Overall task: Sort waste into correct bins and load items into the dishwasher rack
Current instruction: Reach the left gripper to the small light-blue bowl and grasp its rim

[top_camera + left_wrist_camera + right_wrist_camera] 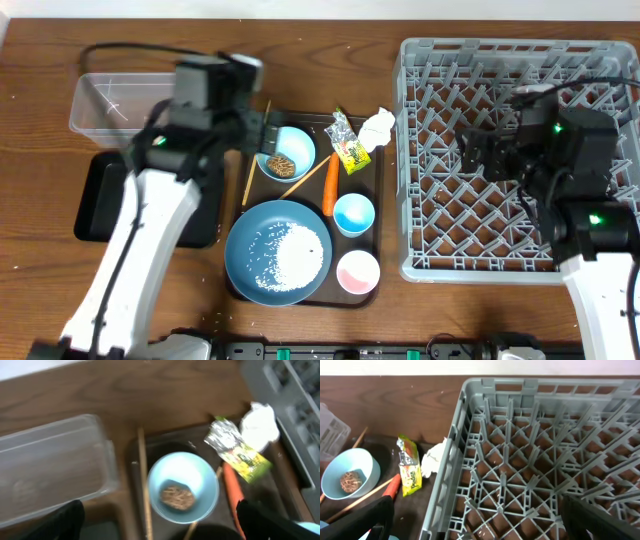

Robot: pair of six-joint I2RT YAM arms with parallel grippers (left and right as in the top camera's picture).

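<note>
Wood of the table [320, 55] shows around a dark serving tray [381, 185] at the middle of the overhead frame. My left tool [159, 510] hangs above the light blue bowl [290, 145] at the tray's upper left, fingers spread wide and holding nothing. A brown lump [283, 163] lies in that bowl. Chopsticks [251, 172] lie by the bowl, one along its left side, one slanting below it toward the carrot [329, 188]. The wrapper [347, 142] and paper wad [377, 125] sit side by side at the tray's upper right. Rice [295, 262] covers part of the dark blue plate [245, 250] at lower centre, with the blue cup [353, 213] and pink cup [358, 272] to its right. The clear tub [105, 105] sits at upper left, the black tray [95, 200] just below it. My right tool [477, 502] hovers over the grey rack [480, 55] on the right, wide open and empty.
</note>
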